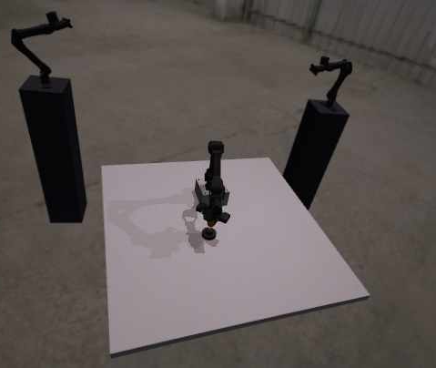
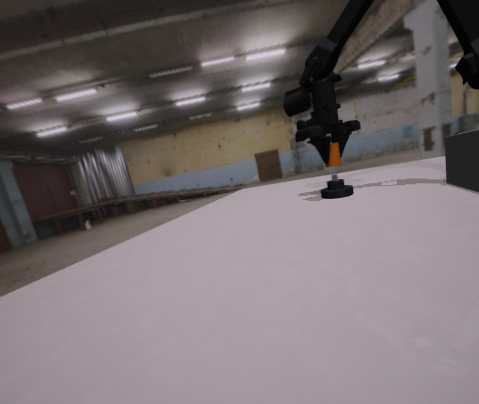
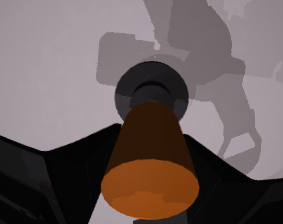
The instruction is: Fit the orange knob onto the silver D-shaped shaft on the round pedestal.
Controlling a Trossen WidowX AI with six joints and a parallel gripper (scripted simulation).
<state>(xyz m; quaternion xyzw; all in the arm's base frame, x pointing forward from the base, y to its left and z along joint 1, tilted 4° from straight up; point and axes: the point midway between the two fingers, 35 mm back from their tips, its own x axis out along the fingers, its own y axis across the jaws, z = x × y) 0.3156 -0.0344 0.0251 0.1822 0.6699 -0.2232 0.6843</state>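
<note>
The orange knob (image 1: 211,223) (image 2: 335,155) (image 3: 151,145) is held upright between the fingertips of my gripper (image 2: 334,154) (image 3: 150,135), which is shut on it. The black round pedestal (image 1: 208,234) (image 2: 337,192) (image 3: 127,87) stands on the white table top. The silver shaft (image 2: 334,177) rises from its middle. In the exterior view the knob is above the shaft, with a small gap between its lower end and the shaft's tip. In the wrist view the knob covers the shaft. The knob's hole and the flat sides cannot be seen.
The arm's grey base block (image 1: 202,193) (image 2: 475,160) stands on the white table top (image 1: 246,282) (image 2: 210,300), behind the pedestal in the top view. Two more arms stand on dark pillars (image 1: 52,150) (image 1: 316,146) beyond the table top. The arm's shadow falls around the pedestal.
</note>
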